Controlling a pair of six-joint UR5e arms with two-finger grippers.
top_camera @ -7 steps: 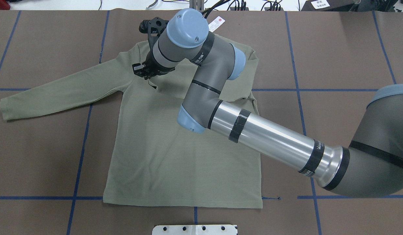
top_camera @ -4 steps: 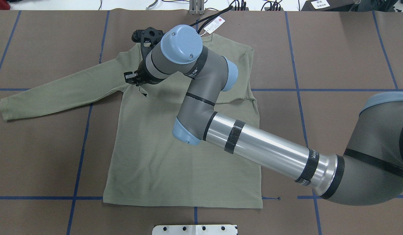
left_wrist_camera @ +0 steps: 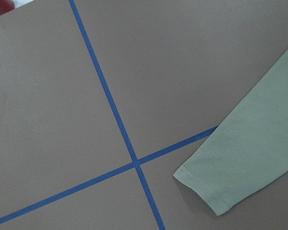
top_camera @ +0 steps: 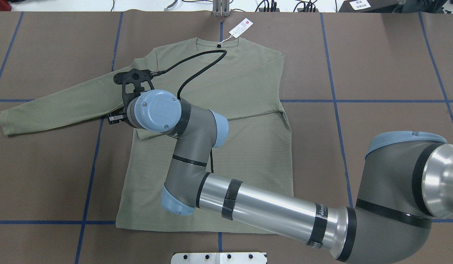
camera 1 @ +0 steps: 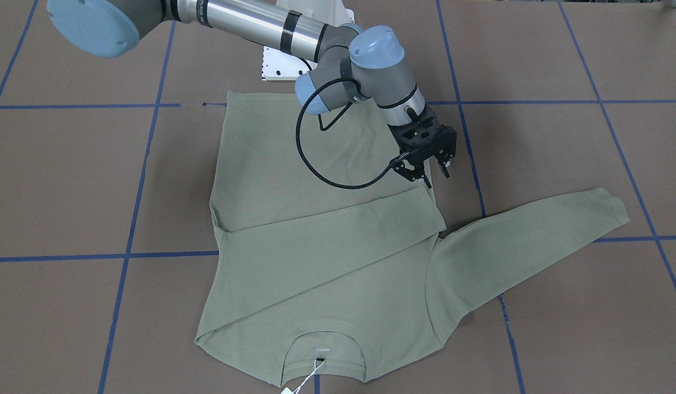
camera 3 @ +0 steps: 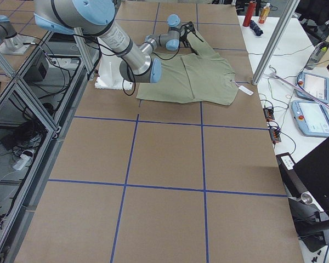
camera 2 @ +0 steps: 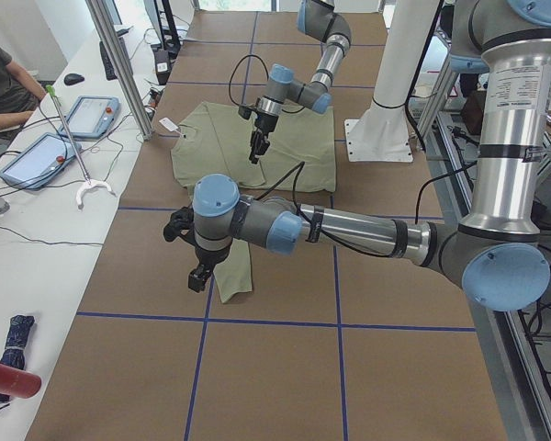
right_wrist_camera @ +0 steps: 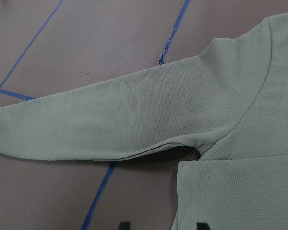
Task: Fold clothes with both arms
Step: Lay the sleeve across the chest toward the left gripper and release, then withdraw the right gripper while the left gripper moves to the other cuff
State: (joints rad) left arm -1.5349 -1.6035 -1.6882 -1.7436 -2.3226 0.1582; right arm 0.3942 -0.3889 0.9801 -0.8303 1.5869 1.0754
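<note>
The sage-green long-sleeved shirt (top_camera: 255, 154) lies flat on the brown bench (top_camera: 387, 55), hem toward the robot and round neck (camera 1: 322, 350) toward the far edge. A white hang tag (top_camera: 241, 27) on its string rests on the bench just beyond the neck. The sleeve on the robot's right (camera 1: 338, 241) is folded across the chest, its cuff ending at the body's edge on the robot's left. The other sleeve (top_camera: 57, 106) stretches straight out to the robot's left and crosses a blue tape line (top_camera: 90, 176).

The right arm (top_camera: 270, 209) reaches across the shirt from the robot's right. A black cable (camera 1: 316, 164) loops from its wrist over the cloth. The right claw (camera 1: 435, 176) points down over the body's left edge, close by the folded cuff and the armpit of the outstretched sleeve. Its fingers stand well apart with nothing between them. The right wrist view looks onto that armpit, with two dark fingertips (right_wrist_camera: 201, 225) at its lower edge.

The left arm (camera 2: 349, 230) shows only from the left side, reaching out near the camera. The left claw (camera 2: 197, 277) is large there, but I cannot tell how its fingers stand. The left wrist view shows the outstretched sleeve's cuff (left_wrist_camera: 216, 191) lying just beside a crossing of tape lines.
</note>
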